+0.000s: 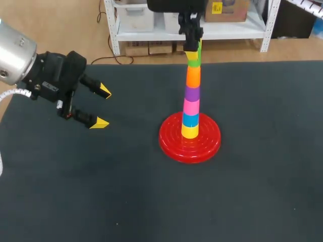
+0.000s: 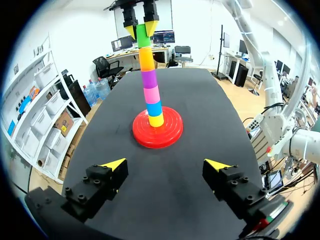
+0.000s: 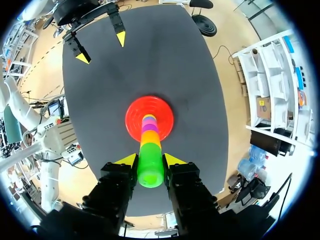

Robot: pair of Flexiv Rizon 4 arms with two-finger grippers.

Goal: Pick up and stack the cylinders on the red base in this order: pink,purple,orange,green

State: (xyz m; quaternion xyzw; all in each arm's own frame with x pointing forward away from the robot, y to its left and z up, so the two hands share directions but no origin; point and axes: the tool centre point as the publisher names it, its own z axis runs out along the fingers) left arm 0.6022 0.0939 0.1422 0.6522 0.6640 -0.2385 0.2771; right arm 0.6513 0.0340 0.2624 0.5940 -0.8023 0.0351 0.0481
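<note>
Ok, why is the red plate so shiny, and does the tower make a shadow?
Head view: light glints off the red base, and the dark table shows only a faint, soft shadow beside it. Left wrist view: same shine, no sharp shadow. Right wrist view: the green cylinder in the right gripper looks brightest.

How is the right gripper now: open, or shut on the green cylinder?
Shut on the green cylinder: in the right wrist view both yellow tips of the right gripper touch it from two sides.
</note>
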